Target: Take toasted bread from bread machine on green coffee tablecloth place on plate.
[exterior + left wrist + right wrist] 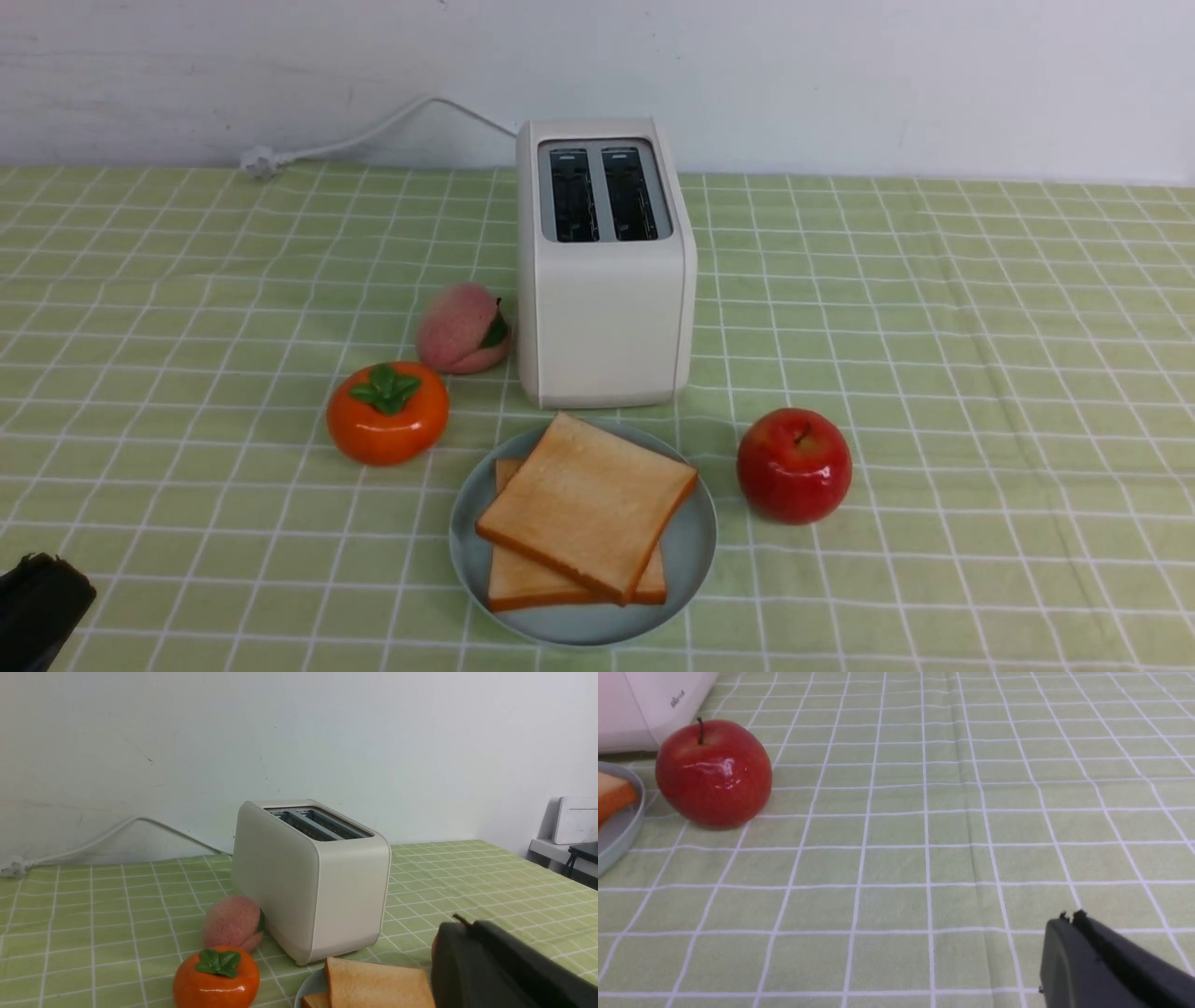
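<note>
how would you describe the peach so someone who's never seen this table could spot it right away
Find the cream-white toaster standing on the green checked cloth. Against the robot's-left side of its base sits the peach, just behind the glossy orange persimmon. It is the only matte, fuzzy pink fruit; the others are shiny.

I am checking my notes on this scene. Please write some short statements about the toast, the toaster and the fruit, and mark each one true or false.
1. Both slices of toasted bread lie stacked on the plate. True.
2. The bread machine holds a slice in one slot. False: both slots are empty.
3. The red apple is on the plate. False: it sits on the green coffee tablecloth, beside the plate.
4. The peach sits close beside the bread machine. True.
5. The left gripper holds toast. False: it holds nothing.
</note>
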Available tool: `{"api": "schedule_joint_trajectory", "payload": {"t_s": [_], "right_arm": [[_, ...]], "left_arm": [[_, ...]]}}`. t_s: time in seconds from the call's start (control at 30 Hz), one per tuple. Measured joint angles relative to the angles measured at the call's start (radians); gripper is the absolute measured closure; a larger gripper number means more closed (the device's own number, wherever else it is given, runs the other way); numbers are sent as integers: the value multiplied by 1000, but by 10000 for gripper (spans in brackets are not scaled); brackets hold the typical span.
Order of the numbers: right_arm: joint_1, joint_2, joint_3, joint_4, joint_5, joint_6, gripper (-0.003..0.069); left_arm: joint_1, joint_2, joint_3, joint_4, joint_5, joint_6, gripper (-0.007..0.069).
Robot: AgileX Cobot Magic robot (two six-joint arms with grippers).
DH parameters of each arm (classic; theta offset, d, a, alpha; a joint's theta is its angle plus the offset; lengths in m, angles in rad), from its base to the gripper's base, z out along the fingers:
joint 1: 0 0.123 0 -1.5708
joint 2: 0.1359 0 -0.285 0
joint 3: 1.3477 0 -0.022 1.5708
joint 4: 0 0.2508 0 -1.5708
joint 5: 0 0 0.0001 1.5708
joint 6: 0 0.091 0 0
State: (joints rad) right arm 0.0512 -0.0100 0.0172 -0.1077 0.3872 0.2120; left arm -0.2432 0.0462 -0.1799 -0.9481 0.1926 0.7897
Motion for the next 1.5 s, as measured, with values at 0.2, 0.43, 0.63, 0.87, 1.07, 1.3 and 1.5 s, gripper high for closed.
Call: {"api": "schedule_joint_trajectory", "payload": {"t_s": [0.2,0.43,0.63,0.87,1.07,1.3,1.5], "right_arm": [[0,0,0,-5,0,0,678],[0,0,0,-7,1,4,678],[0,0,0,-7,1,4,676],[0,0,0,-7,1,4,674],[0,0,0,-7,1,5,669],[0,0,0,-7,1,5,662],[0,0,0,-7,1,5,659]], "left_arm": [[0,0,0,0,0,0,636],[0,0,0,0,0,0,631],[0,0,0,0,0,0,627],[0,0,0,0,-1,0,622],[0,0,0,5,-12,-1,620],[0,0,2,324,-75,-238,637],[0,0,66,724,-145,-679,637]]}}
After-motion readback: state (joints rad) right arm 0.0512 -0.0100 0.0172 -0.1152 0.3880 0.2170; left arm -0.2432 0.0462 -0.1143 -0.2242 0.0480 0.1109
